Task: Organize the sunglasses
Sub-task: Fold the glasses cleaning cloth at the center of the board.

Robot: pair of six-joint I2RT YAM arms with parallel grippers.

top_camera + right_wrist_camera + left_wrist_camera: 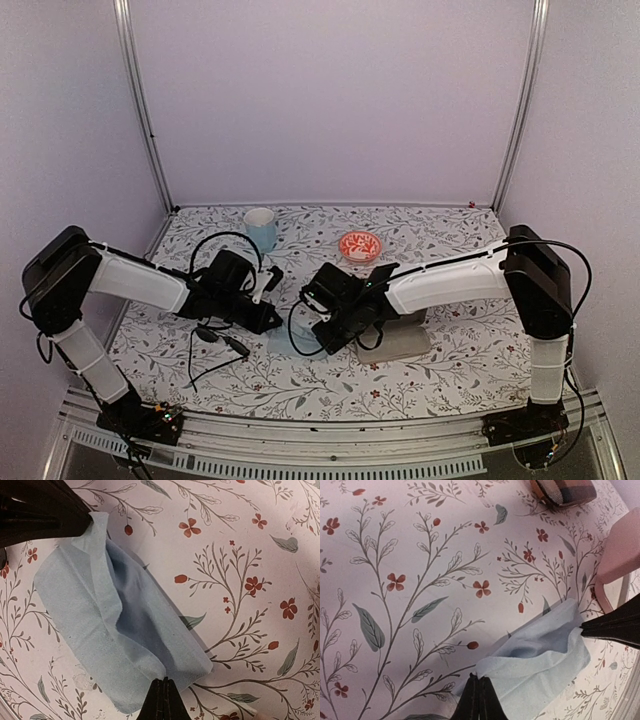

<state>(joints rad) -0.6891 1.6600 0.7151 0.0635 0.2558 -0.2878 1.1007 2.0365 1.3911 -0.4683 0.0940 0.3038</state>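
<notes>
As I look in from the near edge, the black sunglasses [212,337] come first. They lie on the flowered desk [420,385] under the left forearm, with their thin arms reaching toward the front edge.

Just to their right, a blue cloth [100,620] sits on the desk between the two arms. The left gripper [480,695] is closed, pinching one edge of the cloth. The right gripper [163,695] is closed too, pinching the opposite edge, and the cloth bunches into a soft fold between them.

A pink case [405,343] rests beneath the right forearm, close beside the cloth. A brown checked case [562,491] shows in the left wrist view, a little way off from the cloth.

Farther back, near the rear wall, stand a red patterned bowl [360,245] and, to its left, a pale cup [260,228].
</notes>
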